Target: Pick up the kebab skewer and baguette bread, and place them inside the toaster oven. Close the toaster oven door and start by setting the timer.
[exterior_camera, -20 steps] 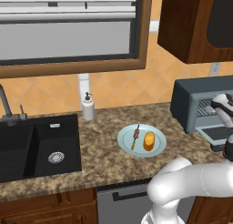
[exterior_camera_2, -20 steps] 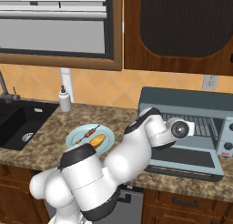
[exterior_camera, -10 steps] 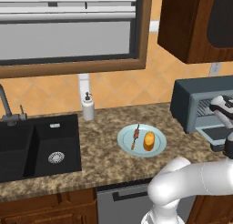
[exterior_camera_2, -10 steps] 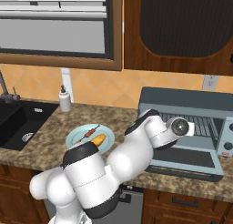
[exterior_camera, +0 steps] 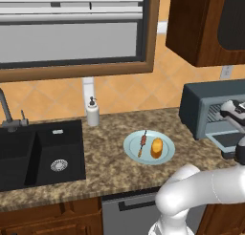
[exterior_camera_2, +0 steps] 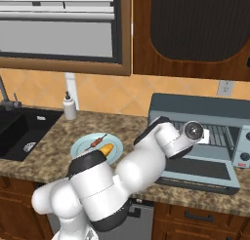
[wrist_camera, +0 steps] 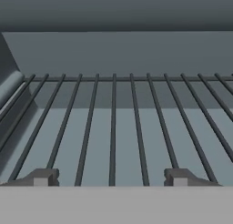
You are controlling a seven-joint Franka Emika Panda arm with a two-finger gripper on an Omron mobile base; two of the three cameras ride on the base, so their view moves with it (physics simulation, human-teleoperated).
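Toaster oven (exterior_camera_2: 205, 118): hand seemingly shifted.

A home kitchen: a speckled stone bench (exterior_camera: 110, 165) with a black sink (exterior_camera: 38, 150), tap (exterior_camera: 5, 107), soap bottle (exterior_camera: 93, 112), wooden cabinets (exterior_camera_2: 195, 34), tiled wall (exterior_camera: 119, 93), window blinds (exterior_camera: 72, 24) and a toaster oven (exterior_camera_2: 200, 131).

The white arm (exterior_camera_2: 146, 161) is rising from the base and bending forward to the right, with the wrist (exterior_camera_2: 188, 134) held level. The gripper (wrist_camera: 109, 176) is pointing forward along the hand. Its two dark fingertips (wrist_camera: 43, 176) are standing well apart, and nothing is lying between them.
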